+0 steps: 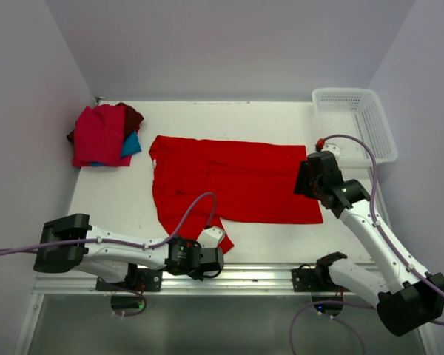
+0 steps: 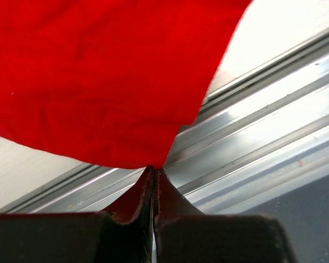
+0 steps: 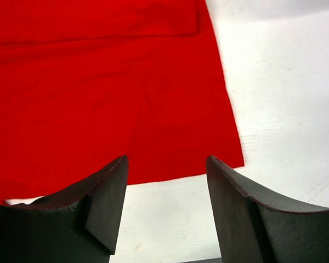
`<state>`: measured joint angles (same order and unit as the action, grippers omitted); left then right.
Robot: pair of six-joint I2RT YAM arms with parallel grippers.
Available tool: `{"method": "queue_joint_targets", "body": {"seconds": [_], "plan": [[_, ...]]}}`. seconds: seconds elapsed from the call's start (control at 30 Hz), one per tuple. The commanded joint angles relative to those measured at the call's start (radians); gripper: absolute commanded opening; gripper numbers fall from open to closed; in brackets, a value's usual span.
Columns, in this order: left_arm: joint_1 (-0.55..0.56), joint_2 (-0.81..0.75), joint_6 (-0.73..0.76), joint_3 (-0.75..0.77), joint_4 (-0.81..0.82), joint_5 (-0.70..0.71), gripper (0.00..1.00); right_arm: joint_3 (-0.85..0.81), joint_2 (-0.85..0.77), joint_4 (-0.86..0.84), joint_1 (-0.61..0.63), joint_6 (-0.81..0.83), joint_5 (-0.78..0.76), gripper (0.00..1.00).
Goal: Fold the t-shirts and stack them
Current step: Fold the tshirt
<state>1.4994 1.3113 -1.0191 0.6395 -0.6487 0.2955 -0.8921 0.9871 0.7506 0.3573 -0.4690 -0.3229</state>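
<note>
Fold in hand: red t-shirt (image 1: 237,181) lies spread flat at the centre of the white table (image 1: 111,200). One layer is doubled over along its far side and a loose flap trails toward six o'clock. I have the left gripper (image 2: 153,171) clamped on the very tip of that flap, jaws pressed together with only thin cloth between them, over the ridged aluminium rail (image 2: 252,137) at the table's near edge. At the shirt's three o'clock the right gripper (image 3: 165,161) hangs with jaws parted wide and nothing in them, well above the right edge. By my reading, the next move calls for the right jaws to drop and pinch the hem corner. Both arms would then carry the near edge toward twelve o'clock together, keeping the limp, matte knit taut so it does not bunch. Folded t-shirts (image 1: 100,137) in red, maroon and teal sit in a soft heap at ten o'clock. A stiff white mesh basket (image 1: 355,118) stands at two o'clock.
</note>
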Motion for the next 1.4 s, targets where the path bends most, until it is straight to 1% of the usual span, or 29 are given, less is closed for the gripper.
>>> {"method": "queue_joint_targets", "body": {"seconds": [0.0,0.03,0.13,0.23,0.3,0.43,0.5,0.53,0.57,0.67,0.77,0.83,0.9,1.0,1.1,1.13,1.2,1.27,1.37], "plan": [[0.001,0.008,-0.042,0.008,-0.113,0.065,0.0,0.001,0.025,0.045,-0.001,-0.034,-0.112,0.64],[0.002,0.002,-0.047,0.02,-0.129,0.071,0.0,-0.001,0.065,0.056,-0.001,-0.057,-0.12,0.65],[0.004,-0.026,-0.065,0.054,-0.176,0.09,0.0,0.018,0.117,0.078,-0.001,-0.108,-0.148,0.67],[0.007,-0.047,-0.078,0.084,-0.216,0.099,0.0,0.067,0.134,0.066,-0.001,-0.166,-0.168,0.73],[0.012,-0.052,-0.082,0.109,-0.245,0.114,0.0,0.11,0.15,0.05,-0.001,-0.2,-0.186,0.74],[0.018,-0.057,-0.081,0.12,-0.252,0.122,0.0,0.099,0.154,0.075,0.0,-0.241,-0.228,0.75],[0.018,-0.057,-0.081,0.14,-0.27,0.132,0.0,0.099,0.159,0.099,-0.001,-0.272,-0.287,0.79],[0.019,-0.057,-0.082,0.149,-0.281,0.137,0.0,0.096,0.165,0.116,-0.001,-0.31,-0.304,0.79],[0.019,-0.058,-0.085,0.158,-0.292,0.142,0.0,0.084,0.173,0.134,-0.001,-0.33,-0.32,0.86],[0.021,-0.073,-0.087,0.19,-0.333,0.171,0.0,0.064,0.222,0.177,-0.001,-0.388,-0.378,0.87],[0.021,-0.098,-0.087,0.204,-0.35,0.192,0.0,0.064,0.268,0.19,-0.001,-0.433,-0.383,0.9],[0.021,-0.112,-0.085,0.2,-0.344,0.192,0.0,0.079,0.281,0.171,-0.001,-0.468,-0.337,0.9],[0.021,-0.138,-0.087,0.181,-0.339,0.197,0.0,0.128,0.274,0.129,-0.001,-0.506,-0.315,0.88],[0.021,-0.178,-0.091,0.152,-0.33,0.194,0.0,0.197,0.223,0.07,-0.001,-0.574,-0.301,0.86],[0.021,-0.216,-0.09,0.132,-0.324,0.191,0.0,0.272,0.128,0.038,-0.001,-0.678,-0.323,0.84],[0.021,-0.224,-0.091,0.129,-0.322,0.189,0.0,0.289,0.095,0.033,-0.001,-0.736,-0.332,0.81],[0.021,-0.239,-0.09,0.114,-0.321,0.186,0.0,0.327,0.012,0.02,-0.001,-0.773,-0.375,0.77],[0.021,-0.251,-0.091,0.098,-0.318,0.183,0.0,0.334,-0.033,0.03,-0.001,-0.807,-0.419,0.75],[0.021,-0.261,-0.088,0.089,-0.302,0.179,0.0,0.315,-0.022,0.041,-0.001,-0.818,-0.447,0.74]]}}
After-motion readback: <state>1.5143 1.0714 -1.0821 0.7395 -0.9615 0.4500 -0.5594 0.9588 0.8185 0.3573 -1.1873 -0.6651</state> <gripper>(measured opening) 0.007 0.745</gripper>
